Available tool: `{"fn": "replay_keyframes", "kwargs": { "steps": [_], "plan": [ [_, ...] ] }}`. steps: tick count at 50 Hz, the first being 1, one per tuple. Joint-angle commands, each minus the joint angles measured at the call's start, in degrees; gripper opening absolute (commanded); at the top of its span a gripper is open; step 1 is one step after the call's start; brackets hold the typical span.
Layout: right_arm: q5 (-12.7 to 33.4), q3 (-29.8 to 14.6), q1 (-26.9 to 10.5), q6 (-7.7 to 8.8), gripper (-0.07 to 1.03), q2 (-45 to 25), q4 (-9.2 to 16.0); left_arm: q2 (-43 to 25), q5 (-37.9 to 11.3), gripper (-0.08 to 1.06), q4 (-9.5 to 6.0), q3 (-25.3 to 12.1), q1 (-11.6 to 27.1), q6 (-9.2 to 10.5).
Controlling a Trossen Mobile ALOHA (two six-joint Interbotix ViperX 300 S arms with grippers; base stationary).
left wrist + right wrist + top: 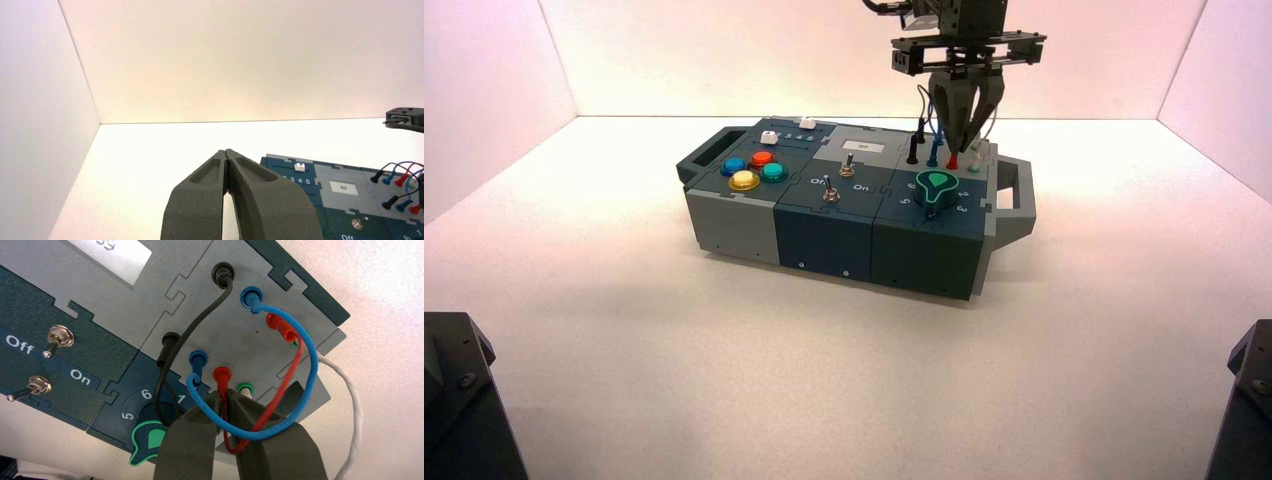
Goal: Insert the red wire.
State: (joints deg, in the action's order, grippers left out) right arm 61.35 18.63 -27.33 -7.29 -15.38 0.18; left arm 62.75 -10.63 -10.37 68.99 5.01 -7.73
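Right claw (223, 405) slightly apart astride the upright red wire (221, 377) plug, seated tip-down in the box (824, 235).

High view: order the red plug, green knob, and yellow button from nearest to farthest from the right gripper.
From the right gripper:
1. Red plug, right under the fingertips at the box's back right.
2. Green knob, just in front of it.
3. Yellow button, far across on the box's left end.
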Motion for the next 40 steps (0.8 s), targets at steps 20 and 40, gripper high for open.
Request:
{"fn": "replay_keyframes", "kwargs": {
  "steps": [20,40],
  "plan": [
    [0.0,-0.6,-0.5,-0.09,0.3,2.4,0.1,0.0,0.1,-0.03,0.09,-2.1,-0.4,-0.26],
    [0.0,0.0,-0.5,0.35,0.34,7.0,0.0,0.1,0.1,-0.03,0.18,-2.2,-0.4,-0.62]
  ]
}}
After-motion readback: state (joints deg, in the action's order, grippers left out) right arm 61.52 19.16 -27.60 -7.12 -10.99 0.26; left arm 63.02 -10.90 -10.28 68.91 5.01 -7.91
